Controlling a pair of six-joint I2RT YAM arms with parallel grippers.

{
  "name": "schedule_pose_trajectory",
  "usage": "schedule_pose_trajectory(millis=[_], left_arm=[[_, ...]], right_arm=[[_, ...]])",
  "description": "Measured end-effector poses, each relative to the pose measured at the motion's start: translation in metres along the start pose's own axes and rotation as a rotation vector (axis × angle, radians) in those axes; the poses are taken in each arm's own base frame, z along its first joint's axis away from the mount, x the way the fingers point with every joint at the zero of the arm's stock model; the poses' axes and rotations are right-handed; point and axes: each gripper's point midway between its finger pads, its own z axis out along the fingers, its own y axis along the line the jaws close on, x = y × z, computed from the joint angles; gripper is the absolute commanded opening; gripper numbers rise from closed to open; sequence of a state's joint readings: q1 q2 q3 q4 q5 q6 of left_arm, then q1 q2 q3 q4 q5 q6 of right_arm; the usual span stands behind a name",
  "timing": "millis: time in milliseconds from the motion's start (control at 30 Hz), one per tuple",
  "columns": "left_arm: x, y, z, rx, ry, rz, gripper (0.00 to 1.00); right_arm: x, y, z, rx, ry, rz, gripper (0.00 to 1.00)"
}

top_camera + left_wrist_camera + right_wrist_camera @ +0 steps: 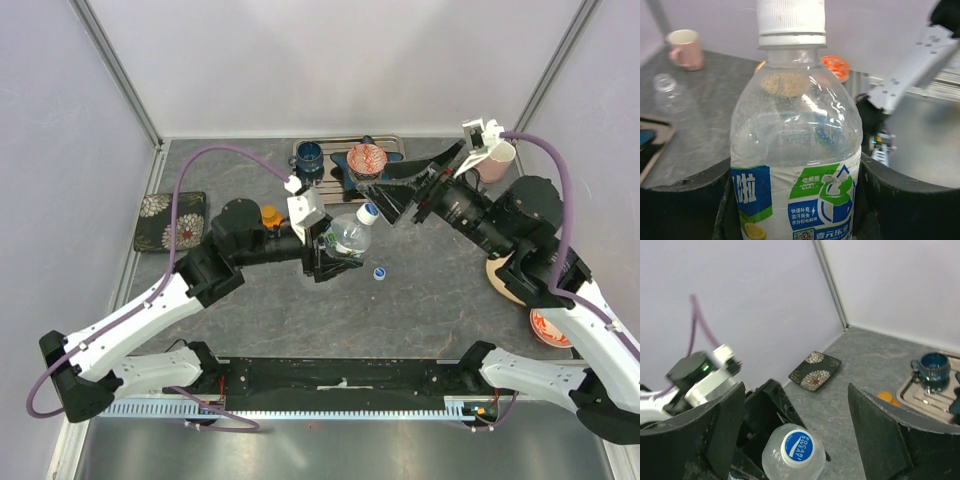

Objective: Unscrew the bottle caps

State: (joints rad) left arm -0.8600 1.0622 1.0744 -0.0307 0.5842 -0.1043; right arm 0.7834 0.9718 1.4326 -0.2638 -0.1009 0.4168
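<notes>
1. Left pincer [795, 210]: clamped around the body of the labelled bottle [796, 150], 1 dark finger [680, 202] at each lower corner of the left wrist view. From above, this pincer [335, 250] sits at frame centre.
2. Labelled bottle: clear plastic with a blue, green and white label. Its cap [798, 447] is still screwed on, with a ribbed white side and a blue printed top.
3. Right pincer [796, 407]: open, its 2 fingers [880, 440] spread wide on either side of the cap and touching neither side of it. From above, it [383, 203] lies just right of the cap [367, 213].
4. Loose blue cap [379, 272]: on the grey surface [440, 300], just below the held bottle.
5. Orange-capped bottle [270, 215]: left of centre, beside the left arm.
6. Uncapped clear bottle [665, 90]: at the left of the left wrist view, near the pink mug [686, 48].
7. Blue mug [309, 155]: on the tray [390, 142] at top centre.
</notes>
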Motion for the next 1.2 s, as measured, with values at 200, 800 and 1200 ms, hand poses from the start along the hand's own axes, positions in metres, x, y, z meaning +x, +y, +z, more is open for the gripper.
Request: schedule_pose_trajectory(millis=[200, 800, 1200], left_arm=[[0.014, 0.037, -0.001, -0.328, 0.029, 0.112, 0.52], [0.016, 0.078, -0.022, -0.675, 0.073, 0.235, 0.52], [0.017, 0.079, -0.022, -0.685, 0.074, 0.245, 0.52]], right_arm=[[0.019, -0.030, 0.020, 0.161, 0.055, 0.090, 0.84], [0.058, -0.052, 0.035, 0.257, 0.165, 0.155, 0.66], [0.082, -0.060, 0.040, 0.267, 0.217, 0.167, 0.52]])
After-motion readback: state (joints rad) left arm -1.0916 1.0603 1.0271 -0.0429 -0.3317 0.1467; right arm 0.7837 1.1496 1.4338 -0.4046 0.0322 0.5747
